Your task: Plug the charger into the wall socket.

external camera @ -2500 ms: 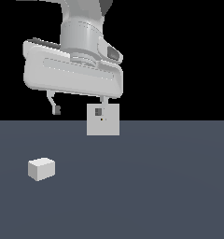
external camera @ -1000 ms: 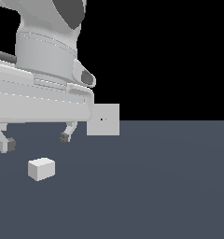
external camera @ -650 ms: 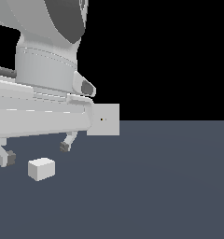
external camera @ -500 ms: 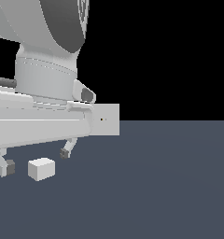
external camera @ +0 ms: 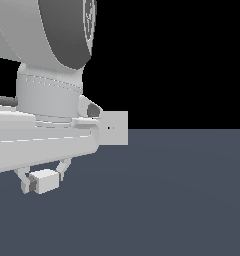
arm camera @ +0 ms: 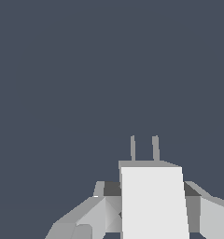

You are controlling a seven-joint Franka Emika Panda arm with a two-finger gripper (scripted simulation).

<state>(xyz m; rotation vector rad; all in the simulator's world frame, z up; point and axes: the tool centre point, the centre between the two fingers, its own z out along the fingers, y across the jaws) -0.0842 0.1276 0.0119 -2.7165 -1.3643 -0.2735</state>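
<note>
Pincer [external camera: 42, 181] straddles charger [external camera: 45, 181] on surface [external camera: 182, 200], fingers at both sides, grip unconfirmed; 2 prongs [arm camera: 143, 148] clear. Should close squarely, lift level, aim prongs at wall socket [external camera: 114, 128] well beyond

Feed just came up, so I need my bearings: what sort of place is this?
Apparently a bare simulated test scene, not a real room: a flat grey floor, black void behind, and only a charger and a wall socket plate.
</note>
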